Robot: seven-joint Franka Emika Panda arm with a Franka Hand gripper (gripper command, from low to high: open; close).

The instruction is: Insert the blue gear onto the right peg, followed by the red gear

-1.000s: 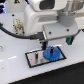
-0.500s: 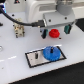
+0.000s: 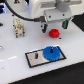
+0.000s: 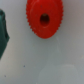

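Red gear point(image 3: 54, 33) lies on the white table point(image 3: 15, 50), directly beneath the pincer point(image 3: 54, 25), untouched; fingers stand apart. It is small, toothed, with a dark centre hole. Blue gear point(image 3: 51, 52) sits on the grey plate point(image 3: 36, 58), well apart.

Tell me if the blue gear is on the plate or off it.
On. The wide blue toothed plastic gear lies flat on the grey black-edged rectangular plate, at the end toward the exterior view's right. Whether a peg runs through its hub cannot be told.

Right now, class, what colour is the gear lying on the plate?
Blue gear; the exterior view shows it best.
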